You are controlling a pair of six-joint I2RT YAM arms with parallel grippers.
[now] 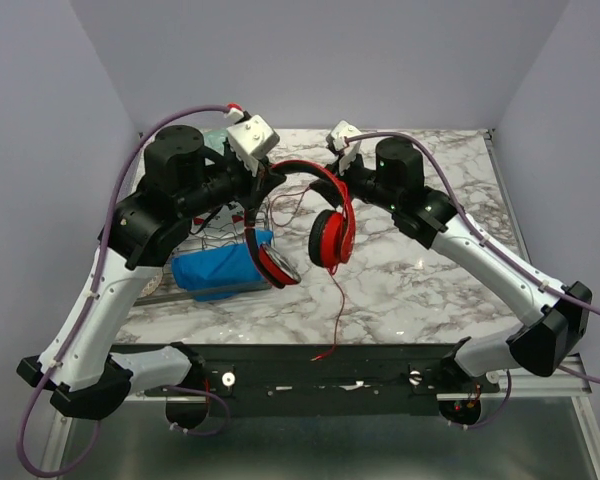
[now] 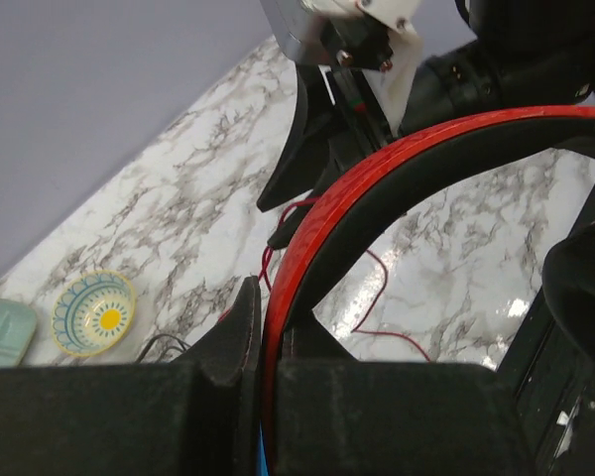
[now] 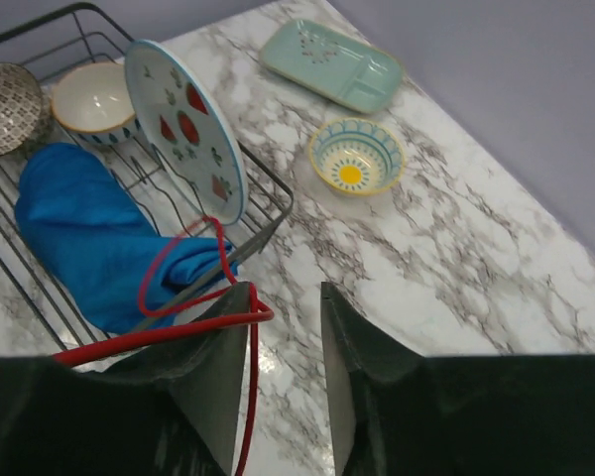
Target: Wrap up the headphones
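Clamped by the headband (image 2: 397, 169) in your left gripper (image 2: 268, 337), the headphones (image 1: 332, 238) are hanging above the table (image 1: 430, 280), while your right gripper (image 3: 286, 297) is gaping, the cable (image 3: 250, 387) merely draping across it. That cable seems to be looping by the dish rack (image 3: 273, 193), so pulling is risking a snag.

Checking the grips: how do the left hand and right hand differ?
The left hand is shut on the headphones' headband; the right hand is open, marble showing between its fingers. The left hand clamps its part; on the right hand the thin cable merely drapes over one finger. Both hover above the table.
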